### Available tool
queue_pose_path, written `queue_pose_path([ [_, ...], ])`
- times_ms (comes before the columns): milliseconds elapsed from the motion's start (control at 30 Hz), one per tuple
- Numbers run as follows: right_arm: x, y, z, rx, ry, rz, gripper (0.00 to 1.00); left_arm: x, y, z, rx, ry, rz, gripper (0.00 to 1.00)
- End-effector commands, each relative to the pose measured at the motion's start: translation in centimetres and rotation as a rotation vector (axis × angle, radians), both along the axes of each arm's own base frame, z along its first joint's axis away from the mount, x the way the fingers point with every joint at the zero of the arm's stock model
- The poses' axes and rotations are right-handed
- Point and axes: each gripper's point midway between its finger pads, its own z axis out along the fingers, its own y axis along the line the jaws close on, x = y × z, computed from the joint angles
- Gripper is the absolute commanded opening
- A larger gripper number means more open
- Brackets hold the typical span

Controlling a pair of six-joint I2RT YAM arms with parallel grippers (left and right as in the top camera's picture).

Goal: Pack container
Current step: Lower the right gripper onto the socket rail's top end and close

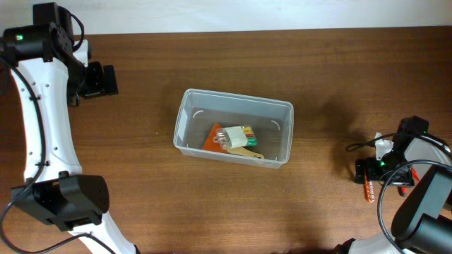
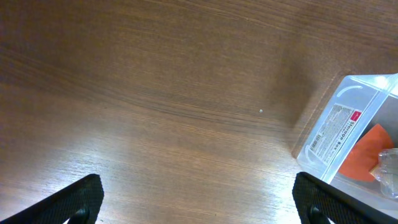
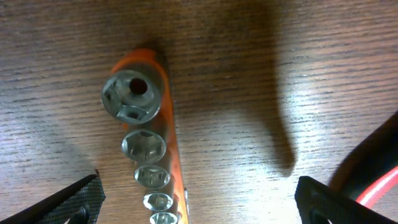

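The clear plastic container [image 1: 181, 125] stands mid-table and holds an orange card [image 1: 212, 137], a clear packet with green parts [image 1: 236, 135] and a beige piece [image 1: 251, 153]. Its labelled corner shows in the left wrist view [image 2: 326, 134]. My left gripper [image 1: 106, 80] is open and empty over bare table at the far left [image 2: 199, 205], apart from the container. My right gripper [image 1: 369, 171] is open at the right edge [image 3: 199, 202]. An orange rail of several steel sockets [image 3: 147, 152] lies on the table between its fingers, nearer the left finger; it also shows in the overhead view [image 1: 369, 192].
A red-and-black tool handle lies by the right finger. A white part of the right arm [image 1: 383, 147] sits beside the gripper. The table's far edge [image 1: 282, 31] meets a white wall.
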Motion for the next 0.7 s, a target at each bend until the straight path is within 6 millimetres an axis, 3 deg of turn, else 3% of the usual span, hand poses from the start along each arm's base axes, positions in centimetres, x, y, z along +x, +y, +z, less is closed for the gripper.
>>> queue_pose_path([
  [0, 0.04, 0.32, -0.25, 0.025, -0.005, 0.023, 0.99, -0.02, 0.37, 0.43, 0.012, -0.011, -0.004, 0.99],
  [667, -0.1, 0.3, -0.84, 0.03, 0.011, 0.028, 0.99, -0.03, 0.37, 0.42, 0.012, -0.011, -0.004, 0.99],
])
